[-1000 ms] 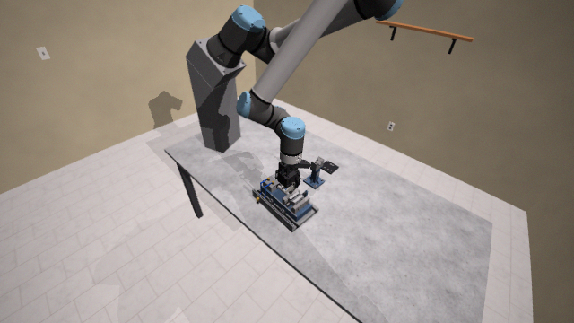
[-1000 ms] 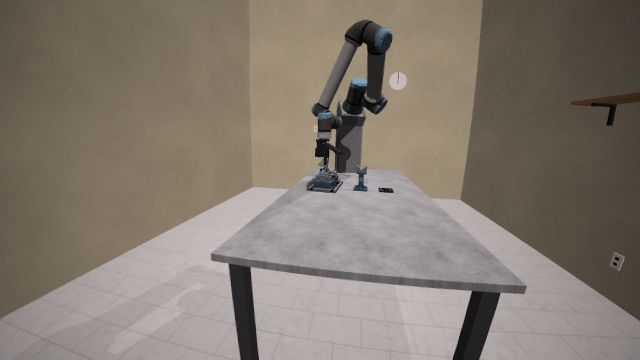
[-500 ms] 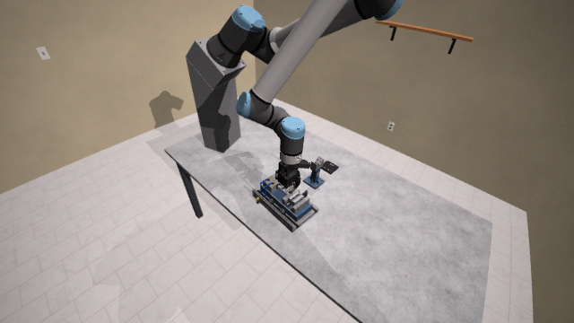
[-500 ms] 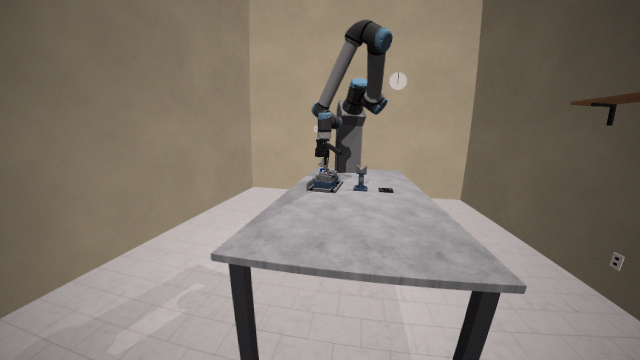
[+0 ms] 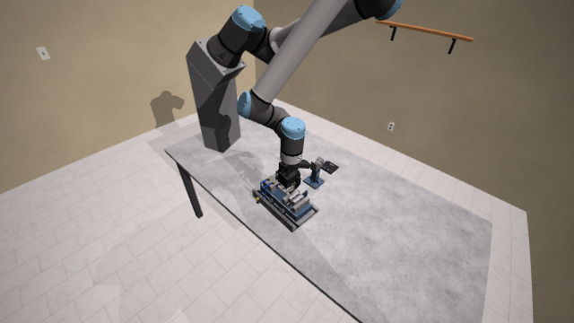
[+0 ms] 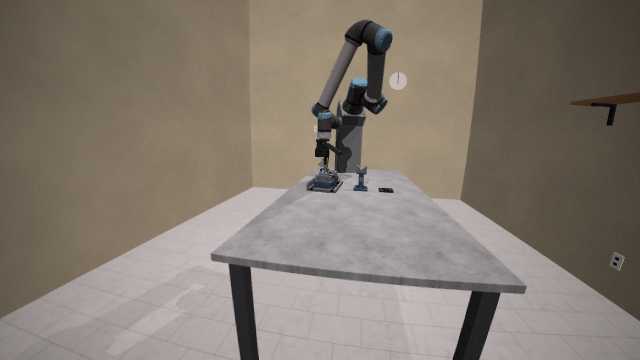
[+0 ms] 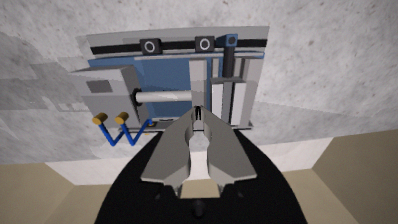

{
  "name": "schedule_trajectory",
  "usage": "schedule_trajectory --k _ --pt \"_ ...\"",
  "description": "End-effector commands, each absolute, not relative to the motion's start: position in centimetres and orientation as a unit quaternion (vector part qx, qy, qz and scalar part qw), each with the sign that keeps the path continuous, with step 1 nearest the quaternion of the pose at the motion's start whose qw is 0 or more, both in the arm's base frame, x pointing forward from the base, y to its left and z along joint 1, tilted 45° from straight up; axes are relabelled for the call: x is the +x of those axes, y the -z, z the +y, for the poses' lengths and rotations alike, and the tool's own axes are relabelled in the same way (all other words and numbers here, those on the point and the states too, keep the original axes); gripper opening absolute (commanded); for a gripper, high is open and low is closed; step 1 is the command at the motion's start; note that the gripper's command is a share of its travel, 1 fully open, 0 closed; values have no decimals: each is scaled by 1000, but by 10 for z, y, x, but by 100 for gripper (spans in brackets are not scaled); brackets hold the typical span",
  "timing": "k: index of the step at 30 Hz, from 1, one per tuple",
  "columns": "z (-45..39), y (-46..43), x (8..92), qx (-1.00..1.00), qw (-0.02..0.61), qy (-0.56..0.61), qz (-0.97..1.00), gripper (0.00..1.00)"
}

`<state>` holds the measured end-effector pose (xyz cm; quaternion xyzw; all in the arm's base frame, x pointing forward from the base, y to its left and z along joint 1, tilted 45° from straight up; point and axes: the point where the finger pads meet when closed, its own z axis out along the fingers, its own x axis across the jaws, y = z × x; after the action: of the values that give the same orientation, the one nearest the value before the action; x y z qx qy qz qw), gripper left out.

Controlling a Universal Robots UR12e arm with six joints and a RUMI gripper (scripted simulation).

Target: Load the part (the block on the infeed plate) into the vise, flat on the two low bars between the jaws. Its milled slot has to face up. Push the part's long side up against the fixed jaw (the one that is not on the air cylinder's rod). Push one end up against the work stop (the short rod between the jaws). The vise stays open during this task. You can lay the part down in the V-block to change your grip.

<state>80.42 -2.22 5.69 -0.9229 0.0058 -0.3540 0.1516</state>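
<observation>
Fingers pressed together, the gripper points down over the vise.

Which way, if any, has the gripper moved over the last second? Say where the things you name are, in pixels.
No, no visible shift: in the top view the gripper (image 5: 293, 189) (image 6: 326, 169) (image 7: 198, 107) stands over the same spot of the vise (image 5: 305, 213) (image 6: 325, 184) (image 7: 167, 75).
</observation>
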Motion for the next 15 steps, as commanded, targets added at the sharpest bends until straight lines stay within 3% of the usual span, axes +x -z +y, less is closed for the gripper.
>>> schedule_trajectory --k 1,15 --pt "-22 -58 805 -923 151 354 6 0" --pt "-23 -60 807 -923 151 354 6 0"
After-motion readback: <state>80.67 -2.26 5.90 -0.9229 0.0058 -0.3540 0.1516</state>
